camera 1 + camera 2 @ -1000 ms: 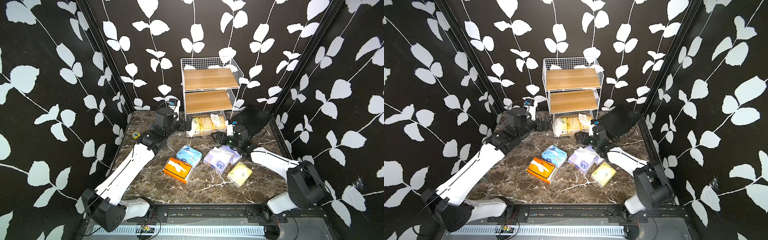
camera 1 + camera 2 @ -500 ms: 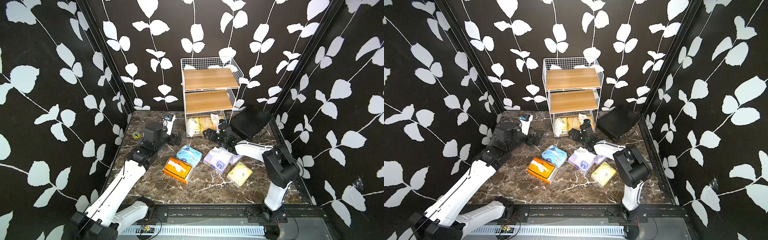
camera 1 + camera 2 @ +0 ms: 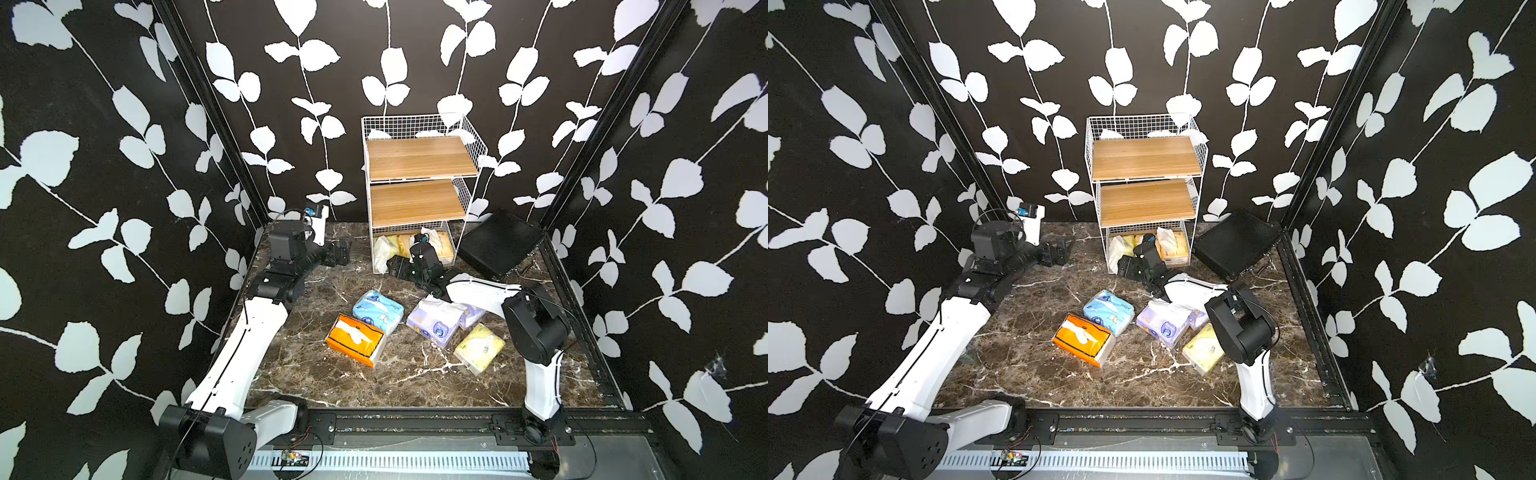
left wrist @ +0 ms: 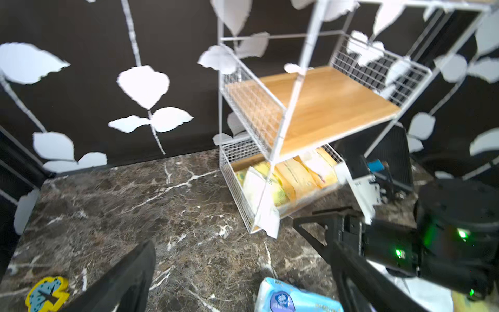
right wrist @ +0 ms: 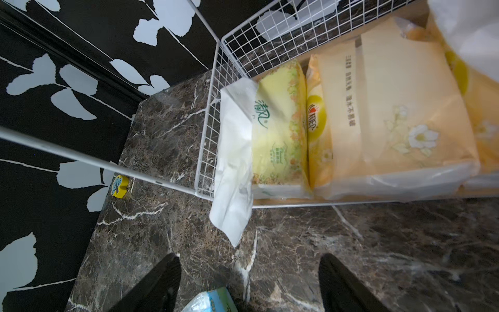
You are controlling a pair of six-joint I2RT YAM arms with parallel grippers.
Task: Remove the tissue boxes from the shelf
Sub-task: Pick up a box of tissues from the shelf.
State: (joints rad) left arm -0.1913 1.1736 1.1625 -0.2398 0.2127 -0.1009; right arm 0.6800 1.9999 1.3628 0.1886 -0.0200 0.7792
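Shelf of white wire and wood at the back of the counter, yellow tissue packs side by side in its bottom tier. In front lie an orange box, a light blue pack, a lavender pack and a pale yellow pack. Right claw, apart and empty, faces the bottom tier; left claw, wide apart, empty, beside the shelf

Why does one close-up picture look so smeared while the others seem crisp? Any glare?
Left wrist view: the white wire shelf with wooden boards is smeared by motion blur; right wrist view: crisp, with print readable on the pale yellow tissue pack, though a white sheet is washed out; both top views: sharp and evenly lit.
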